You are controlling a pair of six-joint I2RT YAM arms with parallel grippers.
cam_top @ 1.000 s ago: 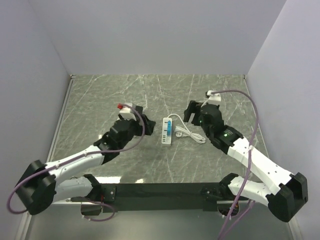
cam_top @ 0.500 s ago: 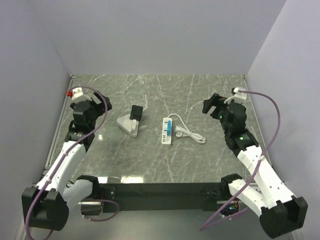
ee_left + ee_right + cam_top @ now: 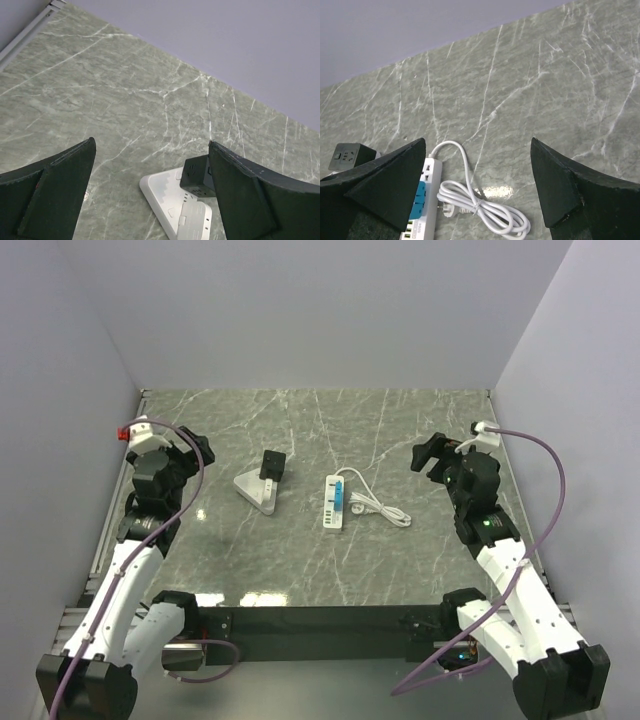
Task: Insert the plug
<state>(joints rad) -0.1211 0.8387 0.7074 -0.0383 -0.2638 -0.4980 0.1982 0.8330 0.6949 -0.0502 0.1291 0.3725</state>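
While both arms sit out at the table's sides, the left gripper [image 3: 197, 450] and right gripper [image 3: 428, 454] gape wide and grip nothing.

The black cube-shaped plug adapter [image 3: 272, 464] stands at the far corner of a white wedge-shaped socket base [image 3: 254, 492], touching it; whether it is seated cannot be told. The pair lies left of centre on the grey-green marble-patterned table top [image 3: 400, 420], well apart from either gripper. Just right of it lies a white rectangular power strip [image 3: 336, 504] with a blue block [image 3: 338, 494] on its face. A coiled white cable [image 3: 378, 506] rests beside the strip, its small white plug end [image 3: 445, 210] on the table close to the strip's edge. The left wrist view shows the adapter and socket base between the spread fingers, the right one the strip and cable.
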